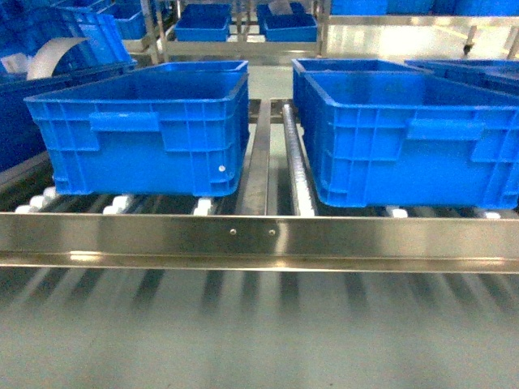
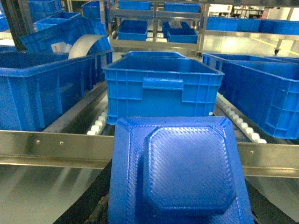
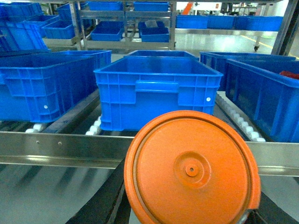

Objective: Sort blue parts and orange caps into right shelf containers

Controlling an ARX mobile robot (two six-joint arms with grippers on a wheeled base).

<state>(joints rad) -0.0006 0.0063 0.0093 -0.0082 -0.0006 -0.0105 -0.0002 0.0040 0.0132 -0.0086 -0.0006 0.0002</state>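
Observation:
A flat bright-blue part (image 2: 182,172) with a raised octagonal middle fills the lower left wrist view. My left gripper is shut on it, and only its dark fingers (image 2: 91,207) show at the sides. A round orange cap (image 3: 191,170) fills the lower right wrist view, with my right gripper shut on it and dark fingers (image 3: 100,200) beside it. Both pieces hang in front of the steel shelf rail (image 1: 259,235). Behind the rail stand two large blue containers, one on the left (image 1: 146,134) and one on the right (image 1: 413,138). Neither gripper shows in the head view.
The containers rest on white rollers with a steel divider (image 1: 258,162) between them. More blue bins stand behind and on far racks (image 1: 203,24). A bin at the right edge (image 3: 266,98) holds something red (image 3: 289,74). A bin on the left (image 2: 46,93) flanks the lane.

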